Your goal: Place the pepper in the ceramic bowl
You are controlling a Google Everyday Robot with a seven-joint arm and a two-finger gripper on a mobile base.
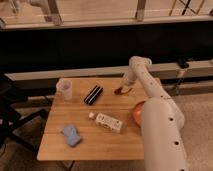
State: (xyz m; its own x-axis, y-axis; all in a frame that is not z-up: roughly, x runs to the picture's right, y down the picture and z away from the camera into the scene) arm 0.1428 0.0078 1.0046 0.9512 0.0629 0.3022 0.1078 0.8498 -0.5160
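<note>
You see a cream-white arm (160,131); its gripper (123,89) is low over the far side of the table (100,145), closed on the dark red pepper (118,92). The ceramic bowl (136,113) is glossy orange-red. The table is light tan wood. On it you have a clear cup (64,89), a black bar (93,94) with a faint lengthwise stripe, a white pack (108,121) with darker markings, and a soft blue sponge (71,135).
</note>
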